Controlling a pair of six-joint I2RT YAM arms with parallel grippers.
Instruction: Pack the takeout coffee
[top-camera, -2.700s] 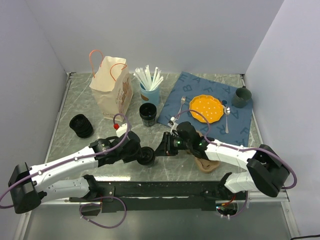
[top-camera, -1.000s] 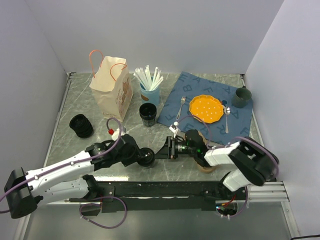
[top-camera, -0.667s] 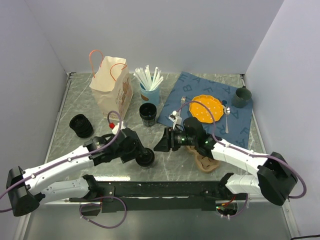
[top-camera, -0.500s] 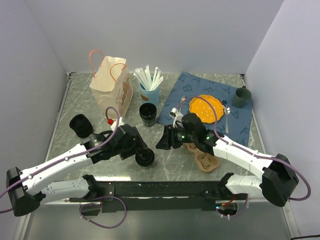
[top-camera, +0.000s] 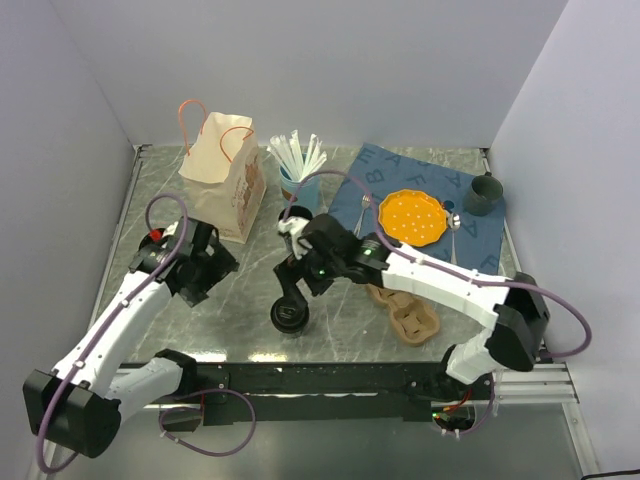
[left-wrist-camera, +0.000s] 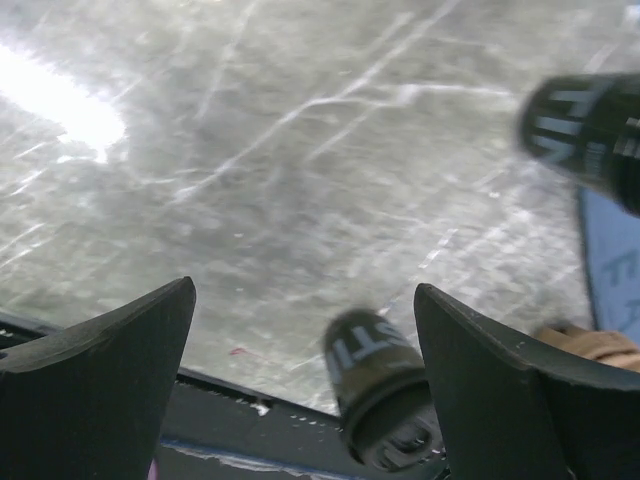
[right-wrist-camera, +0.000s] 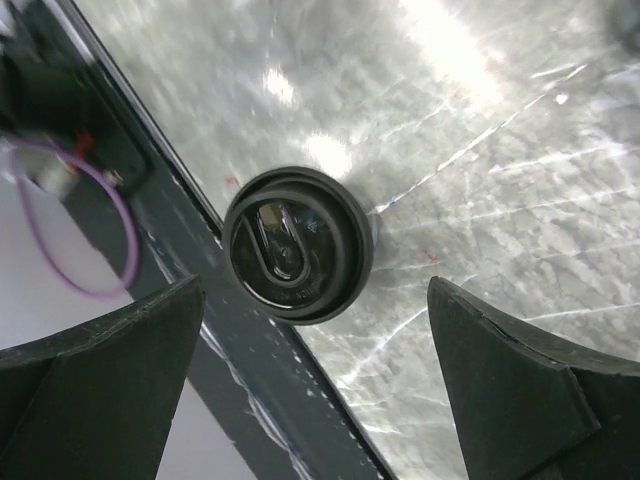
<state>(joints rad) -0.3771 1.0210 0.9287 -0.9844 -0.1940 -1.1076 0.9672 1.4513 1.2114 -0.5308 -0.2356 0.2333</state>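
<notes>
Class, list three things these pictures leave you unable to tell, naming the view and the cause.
1. Print on the takeout coffee: left wrist view, blurred.
2. What the cup holds: right wrist view, its lid covers it.
3. Inside of the paper bag: top view, its own walls hide it.

Orange plate (top-camera: 411, 217) rests on blue placemat (top-camera: 425, 170), paper bag (top-camera: 222, 185) beside straw cup (top-camera: 308, 193).
</notes>
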